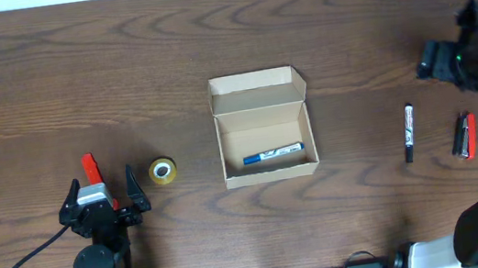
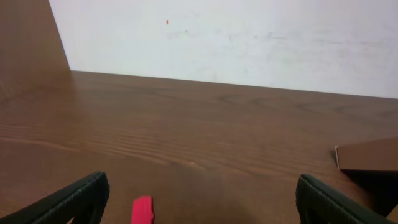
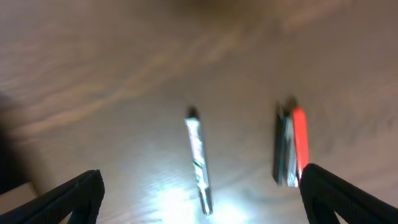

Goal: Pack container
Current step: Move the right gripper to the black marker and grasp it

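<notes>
The tan cardboard container (image 1: 258,85) stands open mid-table, its flap lid folded back. A blue marker (image 1: 273,154) lies inside it. My left gripper (image 1: 102,196) is open and empty at the front left, with a red utility knife lying between its fingers. The left wrist view shows that knife's tip (image 2: 142,210) and a corner of the container (image 2: 368,155). My right gripper (image 1: 436,61) is open and empty at the far right, raised above a black marker (image 1: 409,133) and a red and black stapler on its side.
A small roll of yellow tape (image 1: 162,171) lies between the left gripper and the container. In the right wrist view the black marker (image 3: 199,163) and the red and black stapler (image 3: 291,147) lie between the open fingers (image 3: 202,190), under glare.
</notes>
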You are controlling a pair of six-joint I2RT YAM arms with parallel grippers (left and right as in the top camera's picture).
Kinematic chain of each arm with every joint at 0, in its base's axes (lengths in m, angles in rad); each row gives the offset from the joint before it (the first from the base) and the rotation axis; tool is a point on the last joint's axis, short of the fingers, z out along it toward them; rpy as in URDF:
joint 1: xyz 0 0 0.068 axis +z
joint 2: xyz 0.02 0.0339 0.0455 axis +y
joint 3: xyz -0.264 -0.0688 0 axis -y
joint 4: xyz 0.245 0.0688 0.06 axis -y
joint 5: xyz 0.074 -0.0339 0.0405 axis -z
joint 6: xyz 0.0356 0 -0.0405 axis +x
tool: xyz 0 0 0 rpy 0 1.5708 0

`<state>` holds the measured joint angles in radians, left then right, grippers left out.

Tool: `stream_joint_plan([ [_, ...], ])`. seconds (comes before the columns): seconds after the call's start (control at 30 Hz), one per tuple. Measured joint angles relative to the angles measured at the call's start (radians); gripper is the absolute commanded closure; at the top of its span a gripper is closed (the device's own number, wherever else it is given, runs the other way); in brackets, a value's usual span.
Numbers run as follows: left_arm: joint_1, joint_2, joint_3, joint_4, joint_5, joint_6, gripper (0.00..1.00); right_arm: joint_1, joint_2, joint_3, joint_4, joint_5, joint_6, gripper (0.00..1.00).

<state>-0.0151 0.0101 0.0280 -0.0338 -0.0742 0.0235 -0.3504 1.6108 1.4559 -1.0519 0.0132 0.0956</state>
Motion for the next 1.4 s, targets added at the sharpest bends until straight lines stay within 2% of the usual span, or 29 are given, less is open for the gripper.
stream_joint_plan([
  [0.3,0.000,0.000,0.000,0.000,0.000,0.000,0.05,-0.054,0.003,-0.353,0.185,-0.090,0.008,0.08],
  [0.4,0.000,0.000,0.000,0.000,0.000,0.000,0.05,-0.054,0.004,-0.405,0.201,-0.101,0.007,0.10],
  [0.57,0.000,0.000,0.000,0.000,0.000,0.000,0.05,-0.054,0.030,-0.418,0.218,-0.111,-0.004,0.16],
  [0.73,0.000,0.000,0.000,0.000,0.000,0.000,0.05,-0.054,0.090,-0.418,0.234,-0.110,-0.037,0.13],
  [1.0,0.000,0.000,0.000,0.000,0.000,0.000,0.05,-0.054,0.188,-0.419,0.251,-0.101,-0.064,0.16],
  [1.4,0.000,0.000,0.000,0.000,0.000,0.000,0.05,-0.054,0.204,-0.419,0.253,-0.008,-0.062,0.16],
])
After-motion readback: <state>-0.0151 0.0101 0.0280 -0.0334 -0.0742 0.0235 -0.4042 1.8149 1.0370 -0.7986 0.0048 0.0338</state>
